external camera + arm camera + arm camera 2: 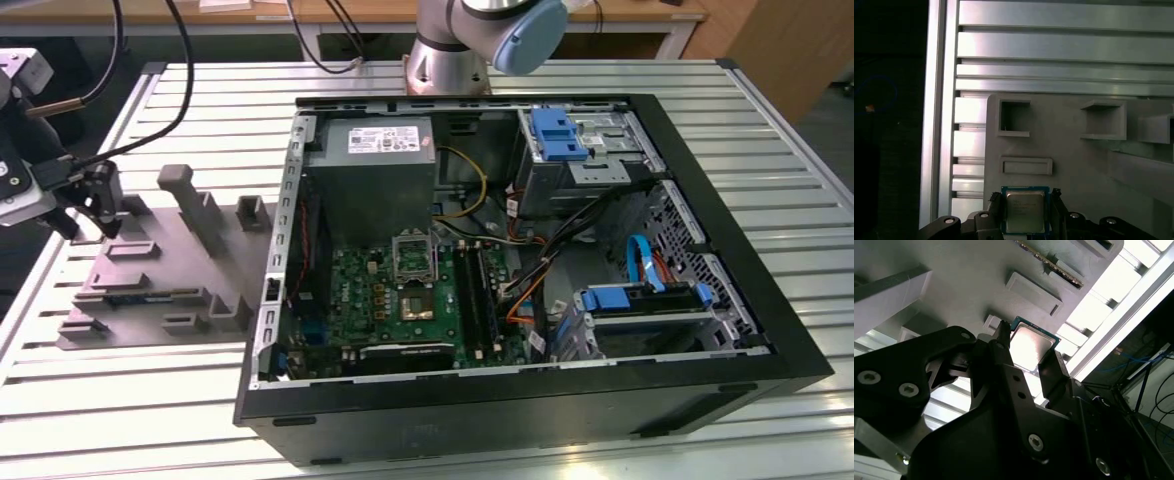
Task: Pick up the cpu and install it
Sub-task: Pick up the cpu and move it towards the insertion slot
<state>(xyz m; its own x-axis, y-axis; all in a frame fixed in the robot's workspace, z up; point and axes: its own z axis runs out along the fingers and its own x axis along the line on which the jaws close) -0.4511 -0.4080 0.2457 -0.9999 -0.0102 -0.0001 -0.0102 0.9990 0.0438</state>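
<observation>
The cpu [1025, 212], a small square chip with a silvery top and green rim, sits between the two black fingers of my gripper [1025, 196]. The second wrist view shows the cpu [1033, 344] with a finger against each side, so my gripper [1029, 347] is shut on it. In the exterior view my gripper [100, 215] is at the far left, just over the left end of the grey fixture tray [174, 270]. Whether the chip rests on the tray or hangs just above it, I cannot tell. The metal-framed socket [414, 256] lies on the green motherboard inside the open computer case.
The black computer case [534, 400] lies open on its side on the slatted aluminium table [134, 400]. Inside are a grey power supply [387, 160], blue drive brackets [558, 135] and loose cables. Upright grey posts [187, 195] rise from the fixture tray. The arm's base [447, 60] stands behind the case.
</observation>
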